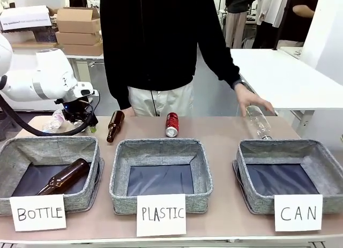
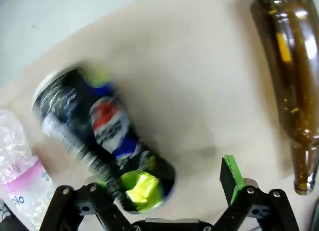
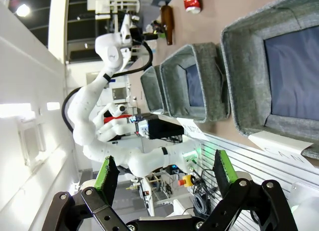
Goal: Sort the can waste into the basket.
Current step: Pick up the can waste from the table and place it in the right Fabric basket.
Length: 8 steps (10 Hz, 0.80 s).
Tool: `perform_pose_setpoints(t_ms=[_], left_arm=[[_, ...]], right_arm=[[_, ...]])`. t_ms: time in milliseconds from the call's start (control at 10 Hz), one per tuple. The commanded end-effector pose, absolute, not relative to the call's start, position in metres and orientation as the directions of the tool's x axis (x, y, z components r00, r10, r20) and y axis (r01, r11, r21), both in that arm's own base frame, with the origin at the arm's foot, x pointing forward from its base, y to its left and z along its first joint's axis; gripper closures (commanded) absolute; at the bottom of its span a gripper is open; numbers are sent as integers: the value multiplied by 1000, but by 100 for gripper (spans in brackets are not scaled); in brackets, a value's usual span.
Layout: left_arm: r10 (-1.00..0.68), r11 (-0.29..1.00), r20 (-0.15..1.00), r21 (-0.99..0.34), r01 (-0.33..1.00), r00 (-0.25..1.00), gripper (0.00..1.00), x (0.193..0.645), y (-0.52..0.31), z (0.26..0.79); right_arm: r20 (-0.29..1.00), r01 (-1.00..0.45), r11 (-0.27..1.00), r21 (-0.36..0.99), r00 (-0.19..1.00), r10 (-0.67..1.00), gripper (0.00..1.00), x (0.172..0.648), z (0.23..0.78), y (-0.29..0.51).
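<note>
Between our left gripper's (image 2: 172,188) wide-spread green pads lies the dark blue and silver metal can (image 2: 102,141), yellow end toward us, not yet pinched. We judge this the reach: closing squarely comes next, then carrying it to the grey woven basket (image 1: 321,157) signed "CAN". Our right gripper (image 3: 162,173) hangs wide, empty. The small red metal can (image 1: 172,124) waits behind "PLASTIC".

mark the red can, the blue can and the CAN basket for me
red can (image 1: 171,124): front view, on the middle of its side.
blue can (image 2: 102,136): left wrist view, on its logo, mid-body.
CAN basket (image 1: 289,147): front view, on the far rim.
</note>
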State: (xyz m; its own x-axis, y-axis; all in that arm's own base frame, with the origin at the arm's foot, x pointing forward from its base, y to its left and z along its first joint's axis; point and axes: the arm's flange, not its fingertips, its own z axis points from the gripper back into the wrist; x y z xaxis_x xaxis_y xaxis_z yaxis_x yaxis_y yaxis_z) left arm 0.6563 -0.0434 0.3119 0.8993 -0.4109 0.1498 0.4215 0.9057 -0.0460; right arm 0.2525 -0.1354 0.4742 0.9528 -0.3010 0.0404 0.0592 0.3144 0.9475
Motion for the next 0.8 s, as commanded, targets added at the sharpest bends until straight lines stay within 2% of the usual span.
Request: perform_pose_setpoints(t_ms=[0,200,300,400,500,700], left_arm=[[-382,920,141,-32,390,913,0,665,-47,313],[-382,918,157,-53,394,911,0,665,-50,311],[-370,921,173,-60,385,913,59,665,-49,312],[-363,923,198,-61,381,911,60,663,-49,316],[-359,924,214,-53,378,908,100,661,-49,321],[-362,923,223,-52,382,905,100,659,-51,326]], right_arm=[[65,30,309,951,954,-292,0,253,476,-138],[65,30,309,951,954,-292,0,253,476,-138],[65,30,309,951,954,-292,0,253,476,-138],[65,30,309,951,954,-292,0,253,476,-138],[65,30,309,951,954,-292,0,253,476,-138],[65,30,309,951,954,-292,0,253,476,-138]])
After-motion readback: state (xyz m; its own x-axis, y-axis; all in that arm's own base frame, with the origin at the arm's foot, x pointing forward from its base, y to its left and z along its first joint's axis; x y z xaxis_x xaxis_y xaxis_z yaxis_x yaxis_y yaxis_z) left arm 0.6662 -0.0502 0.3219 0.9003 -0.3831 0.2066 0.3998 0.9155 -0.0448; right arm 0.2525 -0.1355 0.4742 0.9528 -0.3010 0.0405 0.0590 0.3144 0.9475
